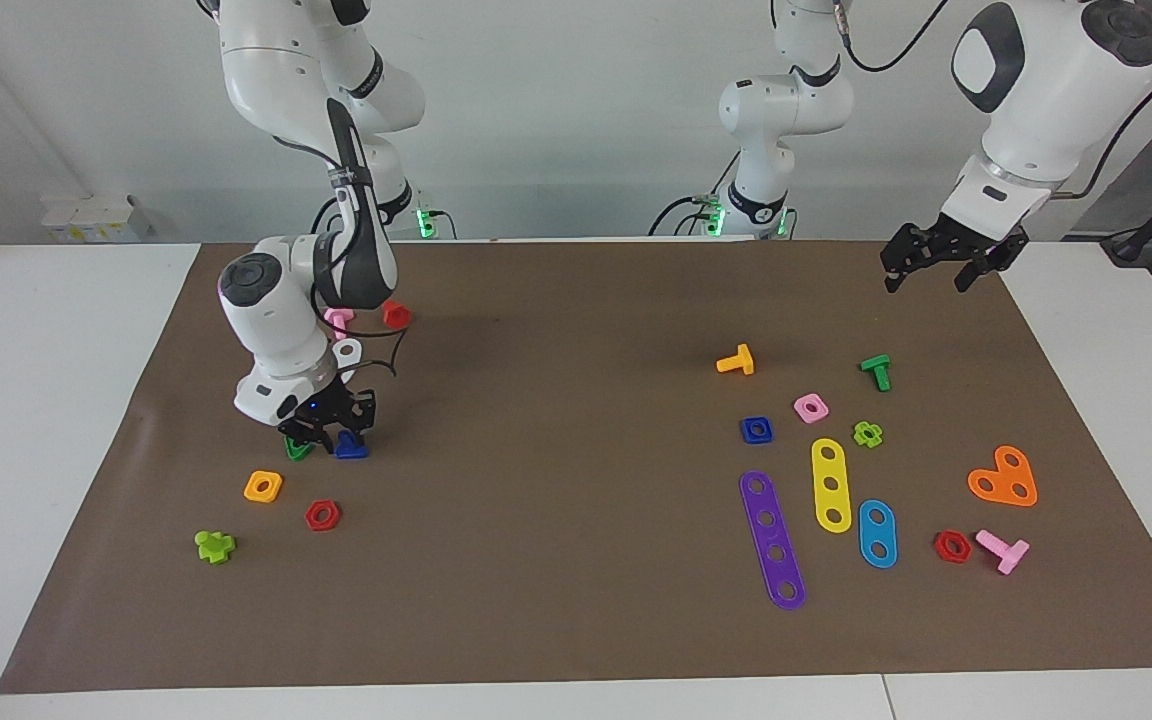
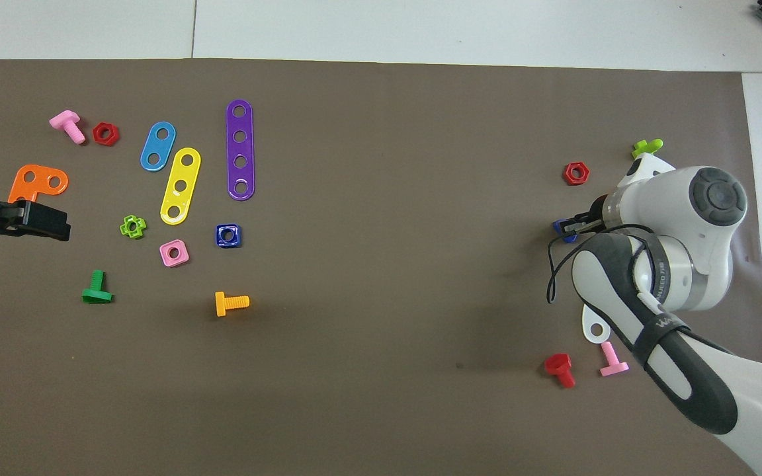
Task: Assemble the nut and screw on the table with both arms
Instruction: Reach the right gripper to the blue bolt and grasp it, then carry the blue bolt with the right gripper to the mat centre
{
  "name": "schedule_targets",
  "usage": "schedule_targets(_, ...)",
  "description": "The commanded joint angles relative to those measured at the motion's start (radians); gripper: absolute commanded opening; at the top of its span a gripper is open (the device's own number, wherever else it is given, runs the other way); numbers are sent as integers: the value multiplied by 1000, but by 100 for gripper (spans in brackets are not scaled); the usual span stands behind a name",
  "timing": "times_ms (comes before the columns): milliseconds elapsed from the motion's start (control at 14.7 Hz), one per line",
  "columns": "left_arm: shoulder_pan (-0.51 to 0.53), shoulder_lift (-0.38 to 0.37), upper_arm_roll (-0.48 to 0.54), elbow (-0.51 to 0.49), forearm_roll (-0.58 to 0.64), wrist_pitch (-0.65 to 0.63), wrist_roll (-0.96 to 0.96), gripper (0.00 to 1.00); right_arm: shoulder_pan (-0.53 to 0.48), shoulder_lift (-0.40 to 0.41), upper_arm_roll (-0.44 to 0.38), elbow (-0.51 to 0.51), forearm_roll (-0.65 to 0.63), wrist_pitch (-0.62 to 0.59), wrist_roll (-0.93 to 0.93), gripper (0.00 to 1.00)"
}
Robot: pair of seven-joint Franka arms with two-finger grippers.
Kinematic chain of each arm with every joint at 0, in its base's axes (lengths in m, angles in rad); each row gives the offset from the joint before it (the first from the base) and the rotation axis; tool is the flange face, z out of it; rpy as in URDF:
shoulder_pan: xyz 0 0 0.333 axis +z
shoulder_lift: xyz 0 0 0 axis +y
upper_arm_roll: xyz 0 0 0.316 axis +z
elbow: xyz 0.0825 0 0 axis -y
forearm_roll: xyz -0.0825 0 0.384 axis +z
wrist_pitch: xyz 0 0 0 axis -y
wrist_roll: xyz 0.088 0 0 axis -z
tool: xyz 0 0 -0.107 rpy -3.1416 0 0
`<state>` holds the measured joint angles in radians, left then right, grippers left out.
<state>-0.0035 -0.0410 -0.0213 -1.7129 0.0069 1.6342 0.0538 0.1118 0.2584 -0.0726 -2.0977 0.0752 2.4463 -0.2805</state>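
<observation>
The dark-blue square nut (image 1: pixel 756 430) lies flat on the brown mat (image 1: pixel 576 560) toward the left arm's end, beside a pink square nut (image 1: pixel 811 407); it also shows in the overhead view (image 2: pixel 228 235). The dark-blue screw (image 1: pixel 351 449) lies on the mat toward the right arm's end, next to a green triangular nut (image 1: pixel 297 450). My right gripper (image 1: pixel 336 438) is down at the mat with its tips at the screw (image 2: pixel 561 228); the wrist hides the grip. My left gripper (image 1: pixel 926 283) hangs open and empty above the mat's edge and waits; it also shows in the overhead view (image 2: pixel 50 226).
Near the nut lie an orange screw (image 1: pixel 736 361), a green screw (image 1: pixel 876 371), yellow (image 1: pixel 831 485), light-blue (image 1: pixel 877 533) and purple (image 1: pixel 772 540) plates and an orange heart plate (image 1: pixel 1004 480). By the right gripper lie an orange nut (image 1: pixel 263 486), a red nut (image 1: pixel 322 515) and a lime piece (image 1: pixel 214 546).
</observation>
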Motion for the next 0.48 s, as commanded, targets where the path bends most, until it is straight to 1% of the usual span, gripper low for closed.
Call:
schedule_targets(0,5,-7,-3,-11,16,16,-11,100,-6,-13,7,-21,29,14,-40,37)
schedule_targets(68,5,-7,-3,-11,16,16,-11,100,-6,-13,7,-21,28,16,-40,22)
schedule_targets(136,5,-7,-3,-11,16,16,-11,100,-4,-13,7,-21,28,16,-40,0)
schedule_targets(271,5,-7,-3,-11,16,15,-11,100,-6,-13,7,-18,29,16,-26,0)
schedule_targets(407,5,-7,-3,-11,16,15,-11,100,-6,-11,7,-2,29,-10,-26,0)
